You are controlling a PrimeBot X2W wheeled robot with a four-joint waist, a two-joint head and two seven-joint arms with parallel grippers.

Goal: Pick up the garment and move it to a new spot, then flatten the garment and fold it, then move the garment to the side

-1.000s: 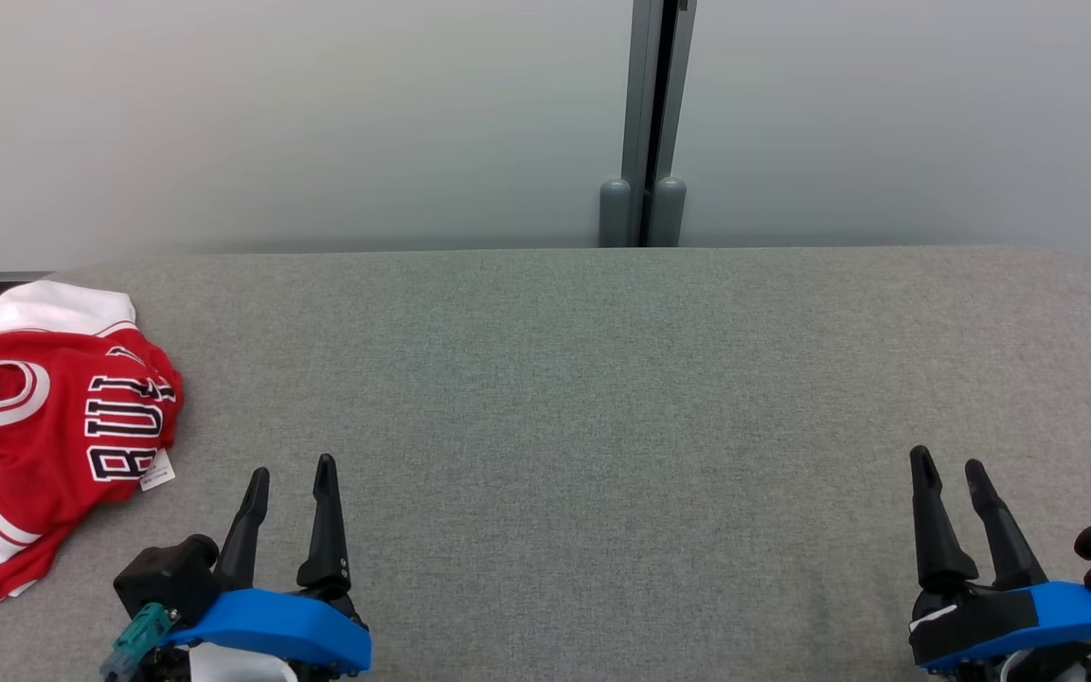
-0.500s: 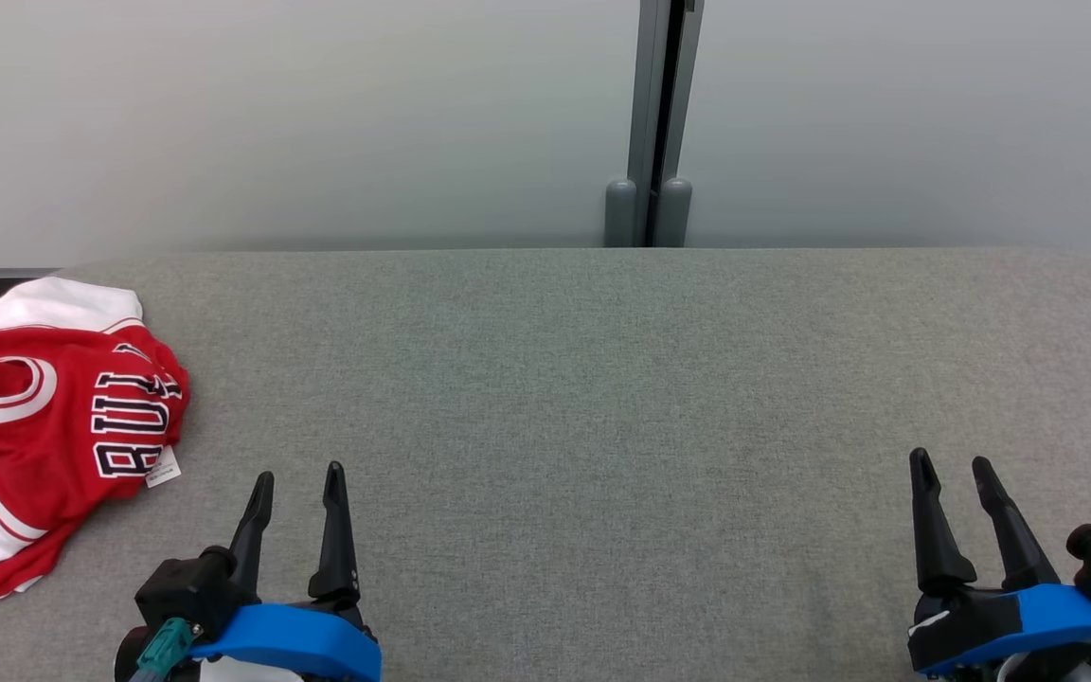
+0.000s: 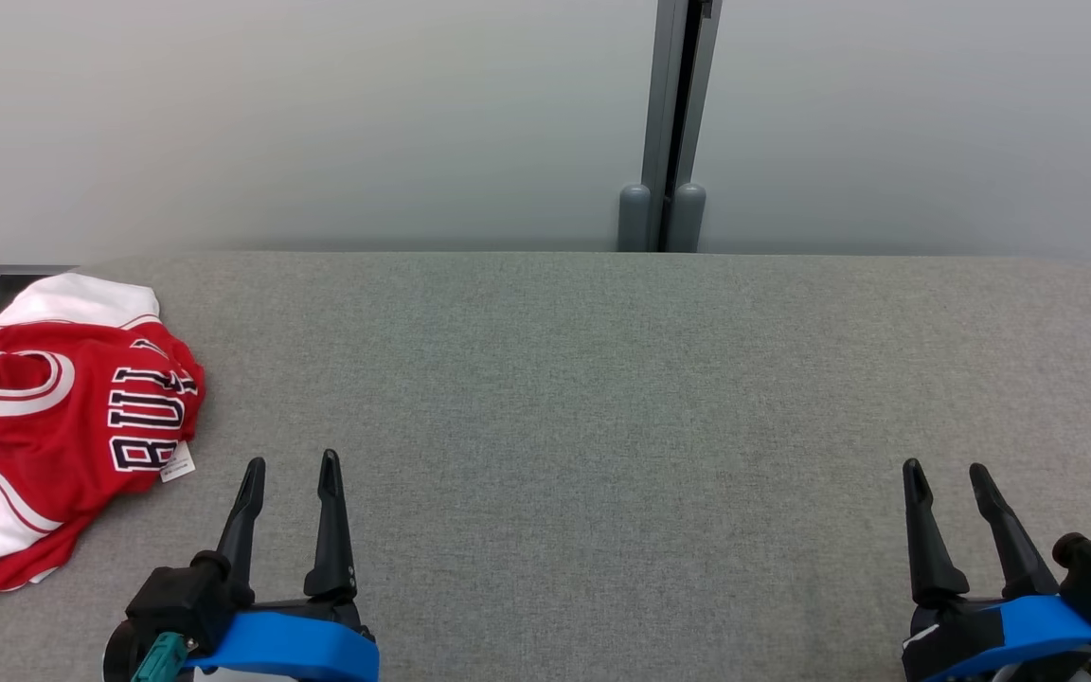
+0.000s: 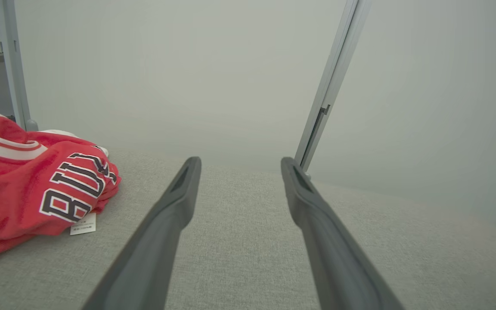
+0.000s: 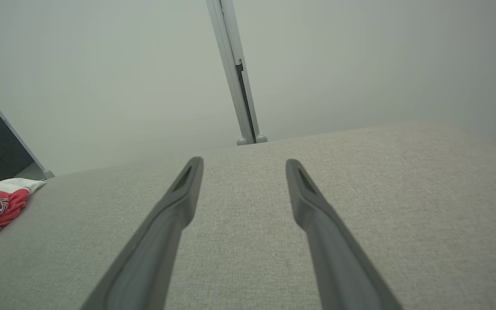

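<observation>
The red-and-white garment [image 3: 53, 417] lies crumpled at the left end of the bench [image 3: 602, 379]. It looks light, soft and slippery, so I'd pinch a raised fold near its rim, not the flat middle. My left end effector [image 3: 290, 466] and right end effector [image 3: 945, 468] hover over the bench's near edge, both spread wide and holding nothing.

This looks like a lab or test room: a broad surface [image 3: 602, 398] covered in plain grey fabric stands against 2 blank, pale partition panels [image 3: 318, 114], joined by a grey metal post [image 3: 676, 95] with rounded feet. A bare metal frame leg [image 4: 13, 64] rises at the far left.
</observation>
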